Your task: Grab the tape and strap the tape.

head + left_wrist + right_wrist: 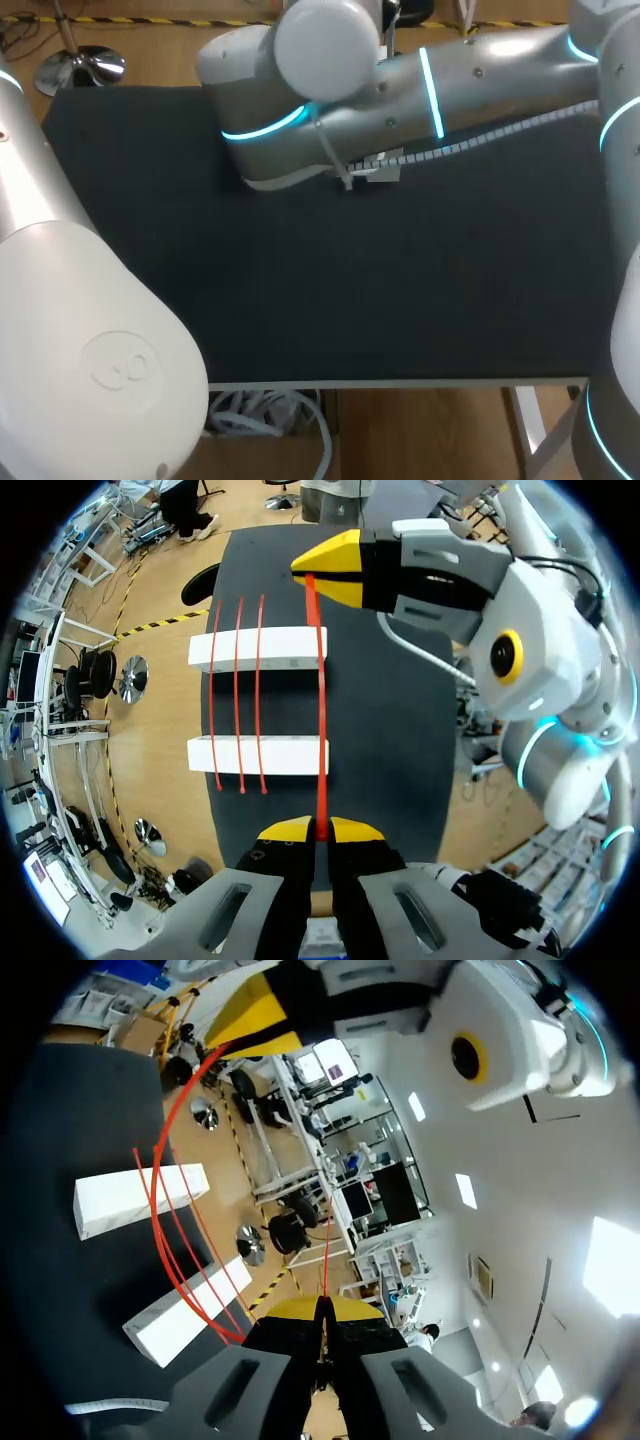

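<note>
The tape is a thin red strand hanging slack in a deep curve between both claws. The left claw is clamped together on its near end. The right claw, dead ahead at 12 o'clock from the left one, is pinched on the far end; its own wrist view shows the tips closed on the strand too.

Two white blocks lie side by side on the dark worktop, at about 11 o'clock from the left claw. Three red strands are already laid across both. The held strand crosses them at their very ends, on the side nearest the claws' line.

In the head view the right arm comes in from 2 o'clock towards 12 and hides the blocks and claws.

Risks, as I judge them:
- The strand sits so close to the block ends that a small sideways drift could drop it off them.
- Uneven pull could slide it out of one claw, or stretch and snap it.
- Pressing down under tension could drag or tip a block and spoil the laid strands.
- The tape may cling to a tip on release.
</note>
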`<state>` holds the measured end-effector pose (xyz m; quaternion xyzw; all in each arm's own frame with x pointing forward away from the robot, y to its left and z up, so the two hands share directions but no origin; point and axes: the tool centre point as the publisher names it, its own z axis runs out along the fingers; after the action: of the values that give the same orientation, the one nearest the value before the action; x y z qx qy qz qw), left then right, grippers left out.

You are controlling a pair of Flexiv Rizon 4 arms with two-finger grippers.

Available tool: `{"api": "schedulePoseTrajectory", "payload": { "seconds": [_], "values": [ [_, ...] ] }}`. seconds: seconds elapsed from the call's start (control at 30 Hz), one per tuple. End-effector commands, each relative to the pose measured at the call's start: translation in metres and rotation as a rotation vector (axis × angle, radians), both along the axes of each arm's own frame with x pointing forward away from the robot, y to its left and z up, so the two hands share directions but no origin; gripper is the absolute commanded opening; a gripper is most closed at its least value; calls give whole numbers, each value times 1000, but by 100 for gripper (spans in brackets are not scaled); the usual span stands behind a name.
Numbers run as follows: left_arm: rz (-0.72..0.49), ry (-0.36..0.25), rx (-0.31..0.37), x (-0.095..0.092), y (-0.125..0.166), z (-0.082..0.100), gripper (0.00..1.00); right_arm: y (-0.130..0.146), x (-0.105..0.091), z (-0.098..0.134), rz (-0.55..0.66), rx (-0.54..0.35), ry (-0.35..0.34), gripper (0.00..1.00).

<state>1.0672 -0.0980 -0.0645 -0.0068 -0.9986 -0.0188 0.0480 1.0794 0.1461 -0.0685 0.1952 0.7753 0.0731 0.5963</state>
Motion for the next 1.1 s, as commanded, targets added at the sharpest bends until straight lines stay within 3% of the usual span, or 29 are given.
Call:
{"api": "schedulePoseTrajectory", "payload": {
  "seconds": [0.03,0.43,1.1],
  "values": [
    [1,2,3,0,0,1,0,10,-3,3,-26,-13,16,0],
    [1,2,3,0,0,1,0,23,2,9,-29,-30,-3,0],
    [1,2,3,0,0,1,0,50,1,10,-13,-139,7,0]
  ]
}}
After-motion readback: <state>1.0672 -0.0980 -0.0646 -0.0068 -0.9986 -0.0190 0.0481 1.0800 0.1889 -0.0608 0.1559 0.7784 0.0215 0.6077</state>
